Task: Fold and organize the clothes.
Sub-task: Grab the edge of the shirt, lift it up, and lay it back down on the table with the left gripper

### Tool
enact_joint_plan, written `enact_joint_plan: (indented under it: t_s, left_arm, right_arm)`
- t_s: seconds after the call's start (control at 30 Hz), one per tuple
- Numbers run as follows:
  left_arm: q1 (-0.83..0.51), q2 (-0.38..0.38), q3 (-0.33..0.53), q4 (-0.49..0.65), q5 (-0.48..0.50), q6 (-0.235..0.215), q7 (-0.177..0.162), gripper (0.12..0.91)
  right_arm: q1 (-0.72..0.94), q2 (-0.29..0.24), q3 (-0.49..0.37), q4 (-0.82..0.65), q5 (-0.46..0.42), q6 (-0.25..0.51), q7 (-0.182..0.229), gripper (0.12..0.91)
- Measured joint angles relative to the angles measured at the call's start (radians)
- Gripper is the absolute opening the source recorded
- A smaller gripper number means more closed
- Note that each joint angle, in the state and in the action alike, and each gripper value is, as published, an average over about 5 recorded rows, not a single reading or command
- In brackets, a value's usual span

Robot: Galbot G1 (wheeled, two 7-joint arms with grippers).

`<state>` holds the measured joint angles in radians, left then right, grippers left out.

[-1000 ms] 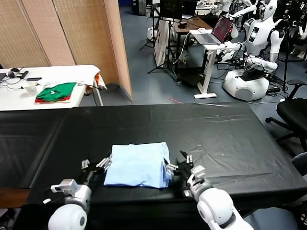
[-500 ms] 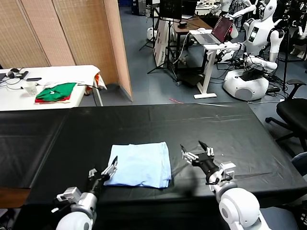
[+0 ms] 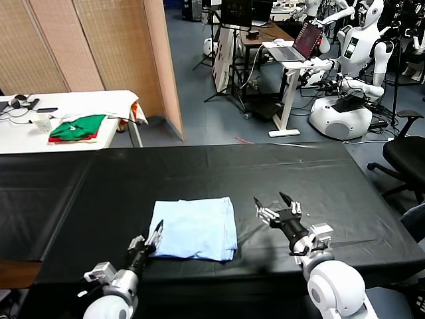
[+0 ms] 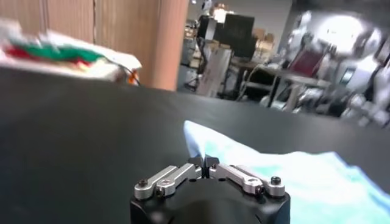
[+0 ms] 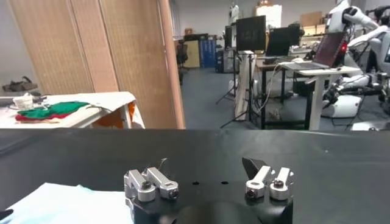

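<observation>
A pale sky-blue T-shirt of thin soft fabric (image 3: 194,229) lies folded into a flat rectangle on the black cloth-covered table (image 3: 332,193), near the table's front edge and a little left of its middle. The left gripper (image 3: 151,243) sits low at the shirt's near-left corner; in the left wrist view its metal fingers (image 4: 183,175) are drawn together, tips meeting just at the near edge of the blue fabric (image 4: 286,176), but whether any cloth is pinched between them I cannot tell. The right gripper (image 3: 279,209) hovers over the bare black cloth to the right of the shirt, apart from it, with its fingers spread wide and nothing between them; the right wrist view shows the two fingers (image 5: 152,182) standing well apart, with a corner of the blue shirt (image 5: 67,204) off to one side. Far to the left, on a white side table (image 3: 73,109), rests a green-and-red pile of folded clothes (image 3: 78,127). Far to the right stand a white humanoid robot (image 3: 355,60) and a desk with an open laptop (image 3: 299,43)
</observation>
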<state>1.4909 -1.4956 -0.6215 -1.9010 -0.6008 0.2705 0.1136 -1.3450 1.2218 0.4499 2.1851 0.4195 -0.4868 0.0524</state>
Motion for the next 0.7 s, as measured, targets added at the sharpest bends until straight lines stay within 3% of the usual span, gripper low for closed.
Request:
enact_joint_plan:
  t_s: [0.1, 0.17, 0.43, 0.57, 0.7]
  left_arm:
    - [-0.001, 0.003, -0.003, -0.001, -0.001, 0.006, -0.004, 0.197]
    - [0.001, 0.008, -0.005, -0.008, 0.026, 0.006, -0.010, 0.163]
    - [0.015, 0.075, -0.035, -0.068, 0.222, -0.015, -0.030, 0.161]
    - [0.027, 0.164, -0.082, -0.099, 0.270, -0.007, -0.045, 0.161]
    - [0.039, 0.281, -0.155, -0.116, 0.257, -0.001, -0.048, 0.161]
  right_arm:
    - [-0.003, 0.001, 0.008, 0.002, 0.000, 0.002, 0.000, 0.907]
    - [-0.005, 0.002, 0.014, 0.003, 0.000, 0.003, 0.000, 0.907]
    - [-0.017, 0.004, 0.044, -0.007, 0.006, 0.006, -0.001, 0.907]
    - [-0.022, 0.006, 0.057, -0.016, 0.007, 0.006, 0.000, 0.907]
    - [-0.022, 0.007, 0.060, -0.026, 0.006, 0.006, 0.001, 0.907]
